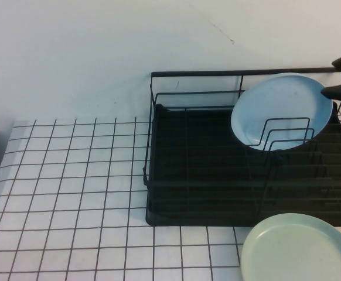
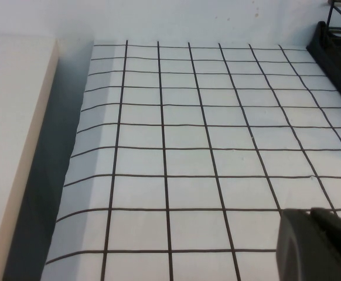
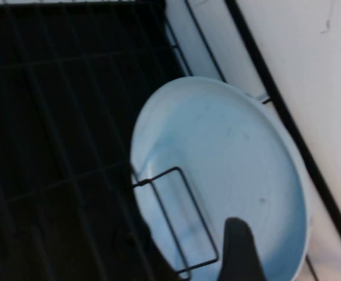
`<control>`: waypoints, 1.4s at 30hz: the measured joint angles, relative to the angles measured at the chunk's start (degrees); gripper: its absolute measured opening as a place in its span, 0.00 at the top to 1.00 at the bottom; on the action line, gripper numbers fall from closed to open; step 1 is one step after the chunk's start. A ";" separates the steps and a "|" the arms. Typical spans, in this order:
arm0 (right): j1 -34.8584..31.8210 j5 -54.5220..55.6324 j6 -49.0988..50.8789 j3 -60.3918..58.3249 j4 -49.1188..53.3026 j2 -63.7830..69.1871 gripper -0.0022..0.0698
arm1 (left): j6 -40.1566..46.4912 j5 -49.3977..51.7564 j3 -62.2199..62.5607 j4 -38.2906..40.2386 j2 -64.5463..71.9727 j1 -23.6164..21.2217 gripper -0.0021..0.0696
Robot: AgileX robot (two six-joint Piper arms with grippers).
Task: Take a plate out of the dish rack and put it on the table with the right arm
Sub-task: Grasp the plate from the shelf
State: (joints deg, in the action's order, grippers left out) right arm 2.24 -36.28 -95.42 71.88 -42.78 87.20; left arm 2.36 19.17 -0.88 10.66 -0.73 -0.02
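The light sky-blue plate [image 1: 279,108] leans upright against the wire dividers at the back right of the black dish rack [image 1: 217,199]. My right gripper [image 1: 336,91] comes in from the right edge, its black tip at the plate's right rim. In the right wrist view the plate [image 3: 229,158] fills the middle and one black finger [image 3: 238,252] lies over its face; the gripper [image 3: 203,266] looks open and holds nothing. My left gripper [image 2: 320,246] hangs shut and empty over the gridded table [image 2: 188,158], far left of the rack.
A pale mint-green plate [image 1: 299,249] lies on the table [image 1: 71,193] in front of the rack's right end. A white wall stands close behind the rack. A beige board [image 2: 12,134] borders the table's left side.
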 joint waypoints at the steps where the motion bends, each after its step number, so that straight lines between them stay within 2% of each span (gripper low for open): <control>1: 0.00 1.20 -0.85 1.11 -0.26 1.47 0.39 | 0.00 0.00 0.00 0.00 0.00 0.00 0.98; 6: 0.00 4.06 -4.32 5.88 -0.48 8.43 0.36 | 0.00 0.00 0.00 0.00 0.00 0.00 0.98; 12: 0.12 6.68 -6.74 8.76 -0.61 15.74 0.35 | 0.00 0.00 0.00 0.00 0.00 0.00 0.98; 20: 1.77 16.00 -8.89 8.77 -2.43 20.91 0.36 | 0.00 0.00 0.00 0.00 0.00 0.00 0.98; 23: 1.77 18.06 -9.01 8.77 -4.64 21.26 0.46 | 0.00 0.00 0.00 0.00 0.00 0.00 0.98; 28: 1.88 20.08 -9.09 8.86 -6.49 21.26 0.84 | 0.00 0.00 0.00 0.00 0.00 0.00 0.98; 30: 1.99 20.23 -9.26 8.86 -7.21 21.38 0.91 | 0.00 0.00 0.00 0.00 0.00 0.00 0.98; 38: 1.96 20.24 -9.71 8.86 -7.69 20.52 0.93 | 0.14 0.00 0.00 0.00 0.00 0.00 0.98; 42: 1.96 20.44 -9.71 8.86 -8.03 15.30 0.93 | 0.14 0.00 0.00 0.00 0.00 0.00 0.98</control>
State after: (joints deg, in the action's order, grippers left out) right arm 4.20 -15.84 -105.13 80.74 -50.81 102.50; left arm 2.50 19.17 -0.88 10.66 -0.73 -0.02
